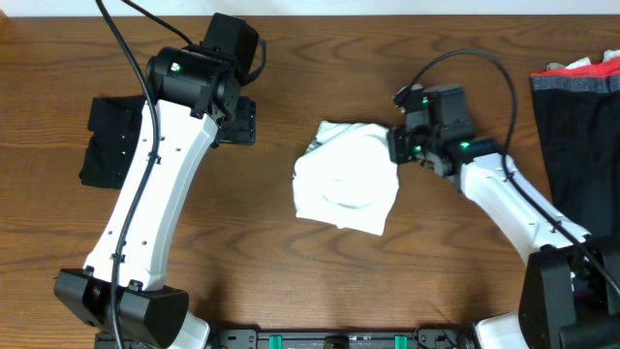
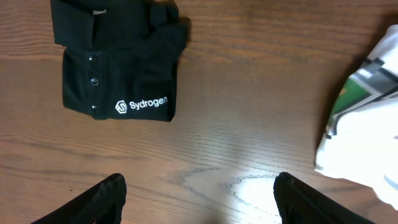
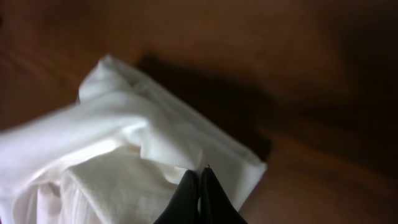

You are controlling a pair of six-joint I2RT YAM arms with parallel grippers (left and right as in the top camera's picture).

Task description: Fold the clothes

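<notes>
Wood-grain table [image 1: 291,262] carrying a white T-shirt [image 1: 346,186] at its centre. The shirt is gathered into a rumpled, roughly rounded bundle, slightly longer from far edge to near edge than across, with no sleeve or hem laid out flat; folding is judged barely begun. Black shirt [image 1: 111,141], neatly folded, lies near the left edge, and dark garments [image 1: 581,116] lie at the right edge, both well apart from the bundle. Right gripper [image 1: 395,145] sits at the bundle's far right corner, so the cloth extends from it toward the left and near edges; its jaws are clenched tip to tip on a raised fold there, apparently grasping it. Left gripper [image 1: 240,121], released with jaws spread wide and holding nothing, hangs over bare table between the black shirt and the bundle, and is the farther of the two. Green-and-white patch [image 1: 312,147] shows on the bundle's far left side, the side nearer the left gripper.
</notes>
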